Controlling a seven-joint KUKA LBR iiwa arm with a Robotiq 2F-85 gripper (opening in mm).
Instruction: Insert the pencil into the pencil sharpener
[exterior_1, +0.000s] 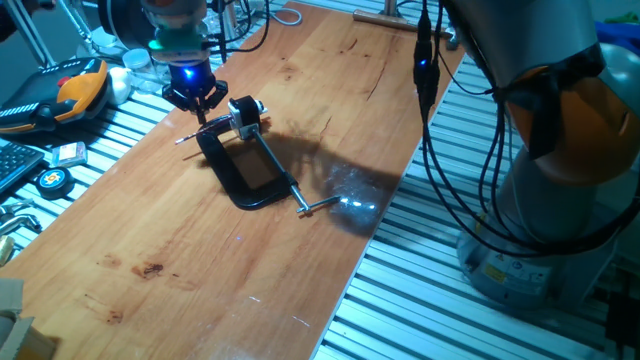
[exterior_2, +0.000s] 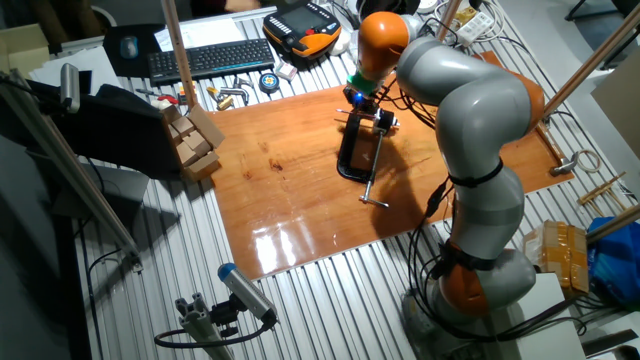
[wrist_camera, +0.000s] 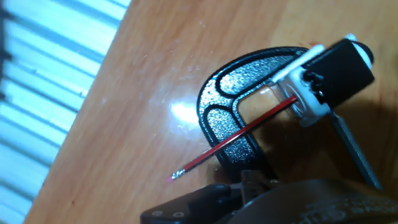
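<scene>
- The gripper (exterior_1: 203, 103) is being held low over the wooden board (exterior_1: 200, 250), at the far end of the black C-shaped clamp (exterior_1: 236, 170).
- The jaws are standing closed, and in the hand view only a blurred dark part of the hand is showing at the bottom edge.
- Nothing is being gripped.
- The pencil (wrist_camera: 236, 137) is being seen in the hand view as a thin red stick, running slantwise just ahead of the hand and crossing over the curved frame of the clamp (wrist_camera: 230, 118).
- One end of the pencil is lying inside or against the pencil sharpener (wrist_camera: 329, 78), which is sitting ahead of the gripper and to the right in the hand view; the other end is pointing down and to the left, over bare wood.
- The sharpener is being held at the top of the clamp, by the steel screw rod (wrist_camera: 354, 149).
- In one fixed view the pencil (exterior_1: 188, 137) is showing only as a short thin line just beside the gripper, and the sharpener (exterior_1: 244, 113) is sitting just to the right of the fingers.
- In the other fixed view the gripper (exterior_2: 362, 100) is hanging directly over the clamp (exterior_2: 355, 150).
</scene>
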